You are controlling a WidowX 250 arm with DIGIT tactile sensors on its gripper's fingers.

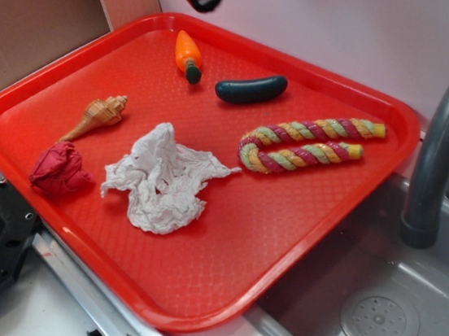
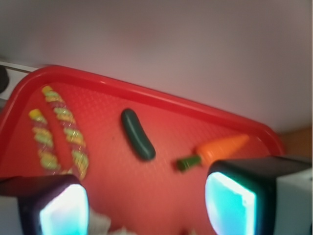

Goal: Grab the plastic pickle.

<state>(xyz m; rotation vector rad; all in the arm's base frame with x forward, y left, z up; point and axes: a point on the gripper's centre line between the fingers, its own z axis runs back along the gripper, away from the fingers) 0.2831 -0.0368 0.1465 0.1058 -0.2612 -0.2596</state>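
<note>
Gripper (image 2: 146,205) wide open, holding nothing, high above tray's (image 1: 216,306) far edge. Plastic pickle (image 1: 250,89) lies on tray w/ carrot toy (image 1: 187,55) just beside it, rope (image 1: 309,144) near its other side.

Gripper (image 2: 146,205) at the bottom edge of the wrist view, fingers (image 2: 63,210) spread wide apart with nothing between them, pads glowing cyan, dark housing partly visible at the top centre of the exterior view, raised, touching nothing
</note>
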